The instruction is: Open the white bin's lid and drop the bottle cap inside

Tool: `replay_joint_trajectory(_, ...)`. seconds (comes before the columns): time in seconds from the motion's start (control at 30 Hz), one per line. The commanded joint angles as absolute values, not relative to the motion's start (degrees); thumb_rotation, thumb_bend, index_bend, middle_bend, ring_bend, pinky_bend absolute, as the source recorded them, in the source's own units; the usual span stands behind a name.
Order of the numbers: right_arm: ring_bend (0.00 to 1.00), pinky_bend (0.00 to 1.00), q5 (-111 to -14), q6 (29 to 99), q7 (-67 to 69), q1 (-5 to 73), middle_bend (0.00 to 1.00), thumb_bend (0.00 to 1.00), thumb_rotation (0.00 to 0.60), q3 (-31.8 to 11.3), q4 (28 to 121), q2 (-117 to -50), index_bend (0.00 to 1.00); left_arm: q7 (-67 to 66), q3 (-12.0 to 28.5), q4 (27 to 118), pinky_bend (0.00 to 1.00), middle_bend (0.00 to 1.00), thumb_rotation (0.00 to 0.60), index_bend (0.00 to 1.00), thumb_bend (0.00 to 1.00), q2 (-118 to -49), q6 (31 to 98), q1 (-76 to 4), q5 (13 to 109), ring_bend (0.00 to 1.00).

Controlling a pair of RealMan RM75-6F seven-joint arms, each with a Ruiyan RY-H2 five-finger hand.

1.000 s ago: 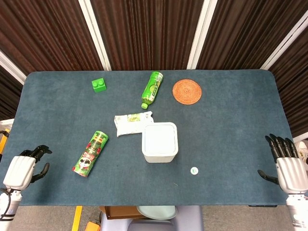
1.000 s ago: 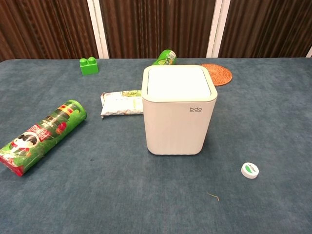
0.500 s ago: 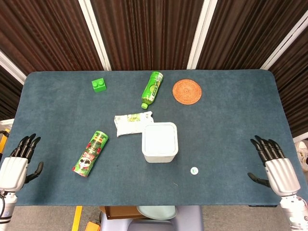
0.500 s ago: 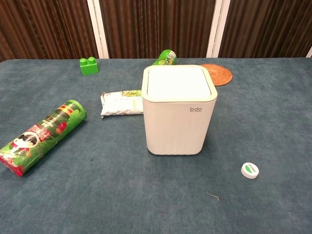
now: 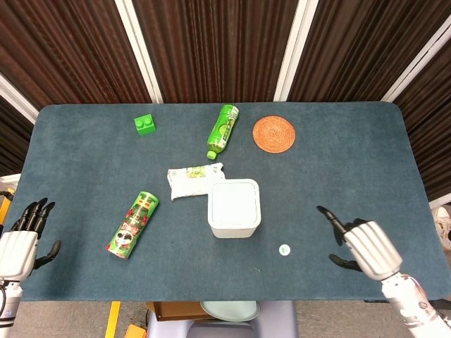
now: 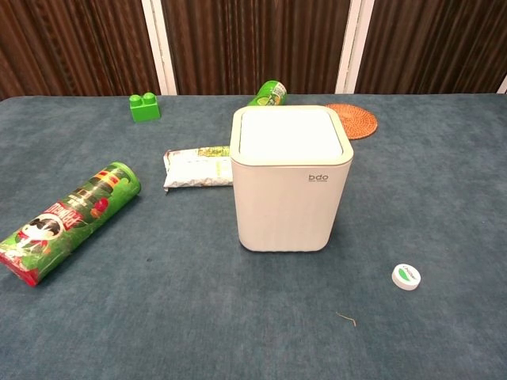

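Observation:
The white bin (image 5: 234, 207) (image 6: 291, 179) stands near the table's middle with its lid flat and closed. A small white bottle cap (image 5: 284, 249) (image 6: 405, 276) with a green mark lies on the cloth to the bin's front right. My right hand (image 5: 368, 246) hovers over the table's front right, to the right of the cap, fingers partly curled and holding nothing. My left hand (image 5: 21, 238) hangs at the table's front-left edge, fingers apart, empty. Neither hand shows in the chest view.
A green crisps tube (image 5: 132, 224) lies left of the bin, a snack packet (image 5: 193, 179) just behind it. Farther back are a green bottle (image 5: 223, 129), a woven coaster (image 5: 274, 134) and a green toy brick (image 5: 144, 124). Blue cloth covers the table (image 5: 338, 169).
My right hand has moved left and inward over the table toward the cap, turning its fingers leftward. My left hand has straightened from a loose curl and shifted slightly.

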State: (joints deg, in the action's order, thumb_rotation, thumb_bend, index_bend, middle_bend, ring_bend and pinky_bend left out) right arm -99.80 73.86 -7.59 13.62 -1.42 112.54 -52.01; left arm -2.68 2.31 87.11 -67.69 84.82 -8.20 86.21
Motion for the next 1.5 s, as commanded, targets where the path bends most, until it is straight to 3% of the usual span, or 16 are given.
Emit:
replay_joint_trajectory(0.03, 0.86, 0.82, -97.83, 69.21, -9.52, 16.71, 0.83, 0.46, 0.600, -2.36, 116.38, -50.12, 0.29, -2.55, 2.19, 87.04, 0.27, 0.00, 0.600, 0.00, 0.37, -67.65, 85.10, -8.14, 86.78, 0.00)
replay_joint_trajectory(0.17, 0.87, 0.82, -93.25, 63.47, -12.13, 20.19, 0.84, 0.55, 0.600, -3.98, 119.25, -49.58, 0.31, -2.29, 1.76, 87.46, 0.28, 0.00, 0.600, 0.00, 0.37, -67.19, 84.43, -8.30, 87.28, 0.00)
replay_joint_trajectory(0.33, 0.87, 0.82, -85.48, 55.69, -13.93, 25.38, 0.84, 0.57, 0.600, -6.21, 121.86, -49.68, 0.32, -2.46, 1.64, 87.78, 0.29, 0.00, 0.600, 0.00, 0.37, -66.69, 83.99, -8.39, 87.35, 0.00)
replay_joint_trajectory(0.63, 0.87, 0.82, -72.47, 48.21, -20.58, 33.61, 0.85, 0.60, 0.600, -8.94, 122.07, -54.24, 0.34, -2.94, 1.82, 88.63, 0.30, 0.00, 0.600, 0.01, 0.37, -66.22, 83.39, -8.26, 86.38, 0.01)
replay_joint_trajectory(1.13, 0.88, 0.82, -58.49, 46.81, -30.07, 42.89, 0.85, 0.60, 0.600, -7.56, 120.20, -62.12, 0.36, -2.01, 1.79, 88.88, 0.31, 0.02, 0.600, 0.07, 0.37, -65.80, 83.33, -8.18, 86.70, 0.02)
replay_joint_trajectory(1.5, 0.88, 0.82, -56.01, 49.18, -29.95, 45.51, 0.85, 0.60, 0.600, -7.17, 118.34, -65.13, 0.36, -1.53, 1.79, 88.94, 0.31, 0.02, 0.600, 0.08, 0.37, -65.64, 83.38, -8.11, 86.87, 0.02)
